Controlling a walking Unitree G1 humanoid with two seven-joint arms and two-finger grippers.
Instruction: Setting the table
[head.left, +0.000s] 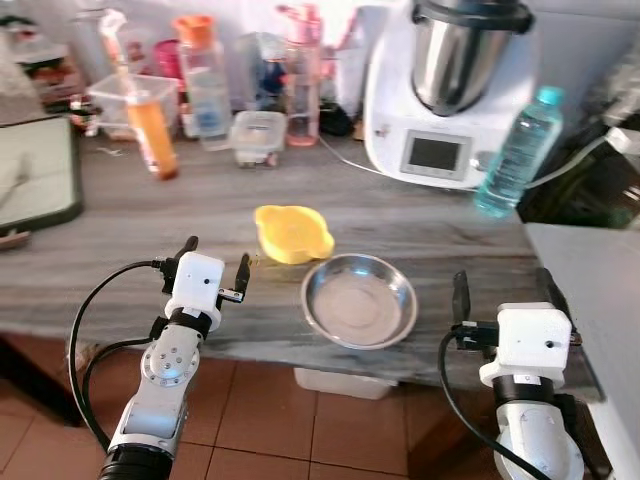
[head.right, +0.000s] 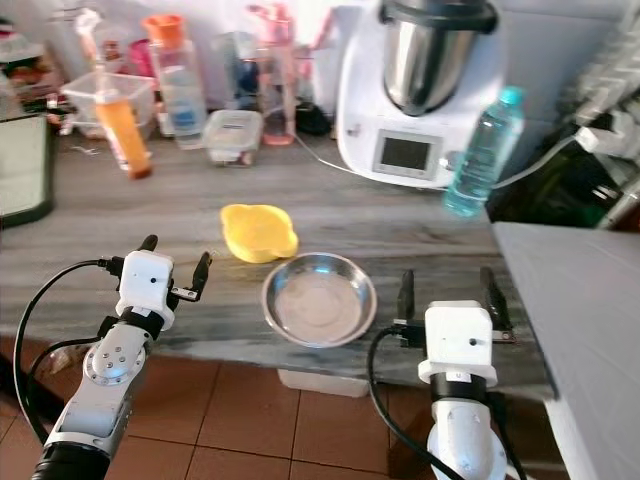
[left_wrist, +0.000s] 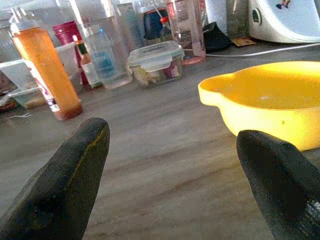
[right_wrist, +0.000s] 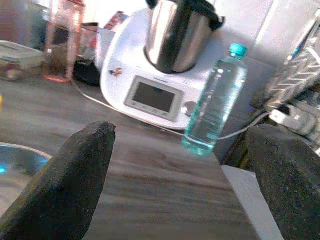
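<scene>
Grey wood-grain countertop (head.left: 150, 210) runs across the kitchen, its back edge crowded with a white kitchen machine carrying a steel jug (head.left: 450, 90), a clear blue-capped water bottle (head.left: 518, 152), an orange squeeze bottle (head.left: 152, 125) and a small clear lidded food box (head.left: 257, 135). Near the front edge sit the two pieces that matter for setting the table: a shallow round stainless-steel bowl (head.left: 359, 300) and, just behind and to its left, a small yellow plastic bowl with pouring lips (head.left: 291, 233); the two lie close, and I cannot tell whether their rims touch. The left gripper (head.left: 213, 264) hovers low over the counter just left of the yellow bowl, its black fingers (left_wrist: 65, 185) spread wide apart with nothing between them. The right gripper (head.left: 502, 290) hangs at the counter's front edge, right of the steel bowl, fingers likewise apart and empty. Both bowls look light and rigid. The steel one is probably slick and thin-walled, so a pinch across its rolled rim seems safest; the yellow one should offer more grip, best taken at its rim or a lip.
</scene>
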